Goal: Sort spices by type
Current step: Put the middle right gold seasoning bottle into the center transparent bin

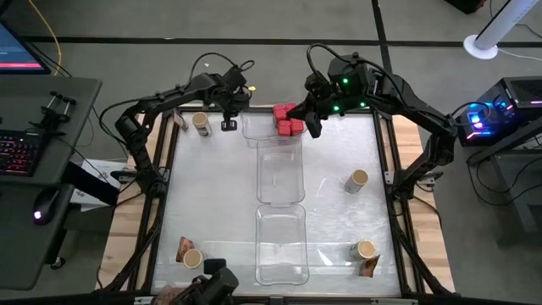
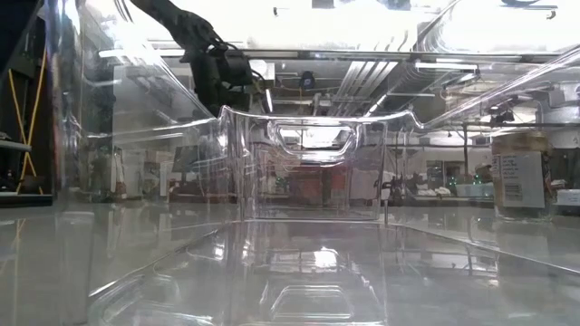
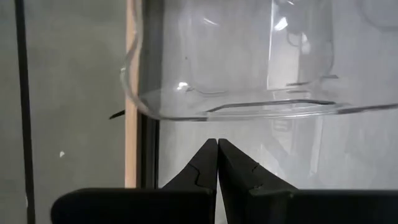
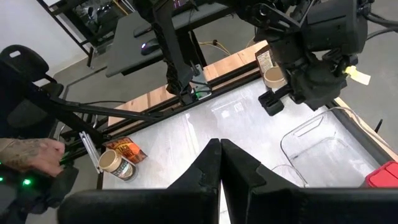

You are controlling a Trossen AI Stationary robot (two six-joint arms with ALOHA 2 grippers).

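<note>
Right gripper (image 1: 315,127) (closed) beside red blocks (image 1: 288,121), their count unclear

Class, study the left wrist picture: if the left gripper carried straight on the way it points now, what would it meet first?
Probably the rounded end wall of the clear plastic tray, which lies directly ahead of the left gripper, whose jaws are shut. Only bare table shows between them, though how far off the tray is cannot be judged.
</note>
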